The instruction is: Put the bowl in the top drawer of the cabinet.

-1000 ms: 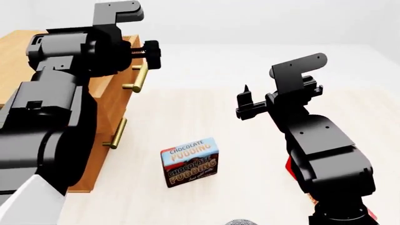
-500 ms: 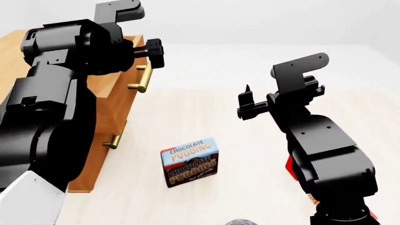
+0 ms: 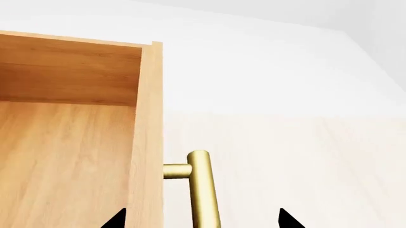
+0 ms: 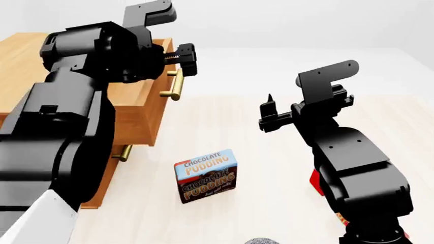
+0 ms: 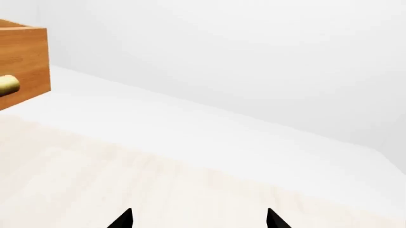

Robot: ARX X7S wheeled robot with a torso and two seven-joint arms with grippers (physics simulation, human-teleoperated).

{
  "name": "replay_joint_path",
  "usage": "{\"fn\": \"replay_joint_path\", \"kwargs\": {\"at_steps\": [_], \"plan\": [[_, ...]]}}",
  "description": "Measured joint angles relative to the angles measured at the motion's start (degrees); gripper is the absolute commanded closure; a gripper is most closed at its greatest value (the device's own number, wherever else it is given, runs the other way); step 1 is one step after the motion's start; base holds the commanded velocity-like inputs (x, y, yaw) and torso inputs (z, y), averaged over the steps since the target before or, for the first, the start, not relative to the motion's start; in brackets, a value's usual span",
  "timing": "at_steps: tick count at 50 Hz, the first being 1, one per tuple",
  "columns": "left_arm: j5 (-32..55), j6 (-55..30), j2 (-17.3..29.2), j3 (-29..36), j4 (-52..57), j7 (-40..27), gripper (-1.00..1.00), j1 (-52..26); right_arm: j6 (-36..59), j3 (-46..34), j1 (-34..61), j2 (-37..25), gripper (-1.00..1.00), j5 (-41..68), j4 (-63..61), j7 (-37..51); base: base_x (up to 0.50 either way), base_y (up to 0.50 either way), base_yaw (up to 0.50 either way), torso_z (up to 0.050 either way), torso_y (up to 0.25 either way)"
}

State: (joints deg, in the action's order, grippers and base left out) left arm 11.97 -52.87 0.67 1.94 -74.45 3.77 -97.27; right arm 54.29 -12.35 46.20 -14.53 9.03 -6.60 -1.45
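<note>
The cabinet (image 4: 20, 56) stands at the left in the head view. Its top drawer (image 4: 139, 119) is pulled out, and the left wrist view looks down into its bare wooden inside (image 3: 63, 156). The brass bar handle (image 3: 203, 190) lies between the wide-apart tips of my left gripper (image 3: 201, 219), which is open; the same gripper (image 4: 183, 57) sits just above the handle (image 4: 175, 86). My right gripper (image 4: 268, 114) hangs open over the floor with nothing between its tips (image 5: 198, 221). Only a speckled grey sliver of the bowl (image 4: 261, 240) shows at the bottom edge.
A chocolate pudding box (image 4: 207, 175) stands on the pale floor in front of the cabinet. The lower drawer's smaller brass handle (image 4: 124, 151) shows below the pulled-out drawer. Something red (image 4: 315, 183) peeks from behind my right arm.
The top drawer has slid further out of the cabinet, and my left gripper has moved the same way with the handle. The right arm has barely moved.
</note>
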Motion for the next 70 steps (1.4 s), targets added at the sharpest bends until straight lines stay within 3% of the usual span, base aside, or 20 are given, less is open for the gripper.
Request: {"fn": "replay_joint_path", "kwargs": {"at_steps": [14, 33, 46, 55, 70], "plan": [[23.3, 1.9, -0.2, 19.0, -0.1, -2.6, -1.00, 1.2, 0.0, 0.2, -0.4, -0.4, -1.00, 0.5, -0.4, 0.0, 0.00, 0.00, 0.00, 0.000, 0.000], [57.6, 7.8, 0.1, 49.5, 1.2, -8.1, -1.00, 1.3, -0.5, 0.2, -0.7, -0.7, -1.00, 0.9, 0.2, 0.2, 0.00, 0.00, 0.00, 0.000, 0.000], [76.5, 12.4, 1.2, 70.1, 4.0, -11.0, -1.00, 0.3, -2.1, 0.6, -1.1, -1.1, -1.00, 1.1, 2.7, 0.2, 0.00, 0.00, 0.00, 0.000, 0.000], [83.3, 14.6, 4.3, 75.1, 12.2, -17.7, -1.00, 0.9, -3.0, 1.0, -1.1, -1.2, -1.00, 1.3, 4.4, 0.2, 0.00, 0.00, 0.00, 0.000, 0.000], [89.4, 16.8, 9.6, 74.8, 23.7, -26.6, -1.00, 2.3, -3.2, 1.4, -1.3, -1.7, -1.00, 1.7, 5.0, 0.4, 0.00, 0.00, 0.00, 0.000, 0.000]]}}
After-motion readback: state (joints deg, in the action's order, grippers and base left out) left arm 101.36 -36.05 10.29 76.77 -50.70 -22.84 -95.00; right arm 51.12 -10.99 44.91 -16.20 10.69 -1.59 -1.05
